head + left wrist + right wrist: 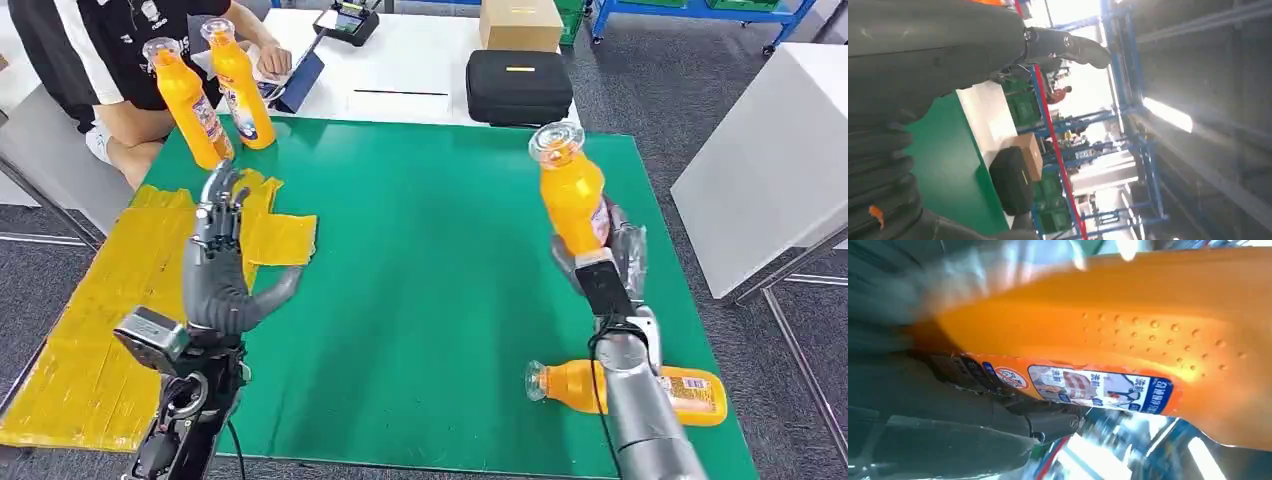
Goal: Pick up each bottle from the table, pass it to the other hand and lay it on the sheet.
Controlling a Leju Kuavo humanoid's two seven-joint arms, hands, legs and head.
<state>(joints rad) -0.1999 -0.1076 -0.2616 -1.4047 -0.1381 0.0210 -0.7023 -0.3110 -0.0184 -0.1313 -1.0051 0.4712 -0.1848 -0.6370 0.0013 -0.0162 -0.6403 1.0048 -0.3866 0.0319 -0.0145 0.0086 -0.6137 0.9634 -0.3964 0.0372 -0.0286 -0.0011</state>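
My right hand (615,262) grips an orange bottle (571,190) by its lower body and holds it upright above the right side of the green mat (420,260); the right wrist view shows that bottle (1128,335) close up with its label. A second orange bottle (690,392) lies on its side on the mat near the front right corner, partly behind my right arm. Two more orange bottles (190,100) (240,85) stand upright at the mat's far left corner. My left hand (222,255) is raised with fingers apart and empty, over the yellow sheet (90,330) edge.
A person (110,50) sits at the far left behind the standing bottles. A black case (518,86), a cardboard box (520,24) and a small device (345,20) rest on the white table (400,70) beyond the mat. Another white table (780,160) stands at the right.
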